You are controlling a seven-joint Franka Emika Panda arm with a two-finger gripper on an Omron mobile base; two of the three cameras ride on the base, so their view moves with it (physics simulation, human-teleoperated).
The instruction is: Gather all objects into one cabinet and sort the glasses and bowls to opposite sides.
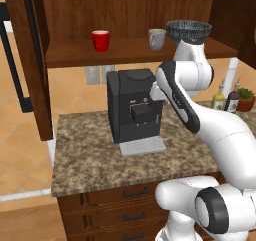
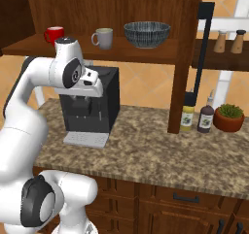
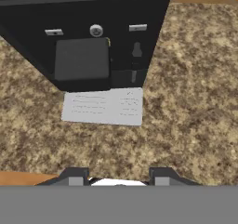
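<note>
On the shelf of the dark-brown wall cabinet [image 1: 75, 52] stand a red cup [image 1: 100, 40], a grey mug [image 1: 157, 39] and a wide dark ribbed bowl [image 1: 188, 31], left to right. The right base view has the same row: red cup [image 2: 54, 34], mug [image 2: 103, 38], bowl [image 2: 147, 34]. My gripper [image 3: 118, 177] hangs below the shelf, in front of the coffee machine, pointing down at the counter. Its fingertips [image 3: 74, 176] stand apart with nothing between them, so it is open.
A black coffee machine [image 1: 132, 107] with a grey drip tray [image 3: 103, 107] stands on the speckled stone counter [image 1: 80, 155]. Two bottles [image 2: 187, 117] and a potted plant [image 2: 228, 117] sit at the counter's right end. A tall cabinet door [image 1: 30, 60] hangs open at the left.
</note>
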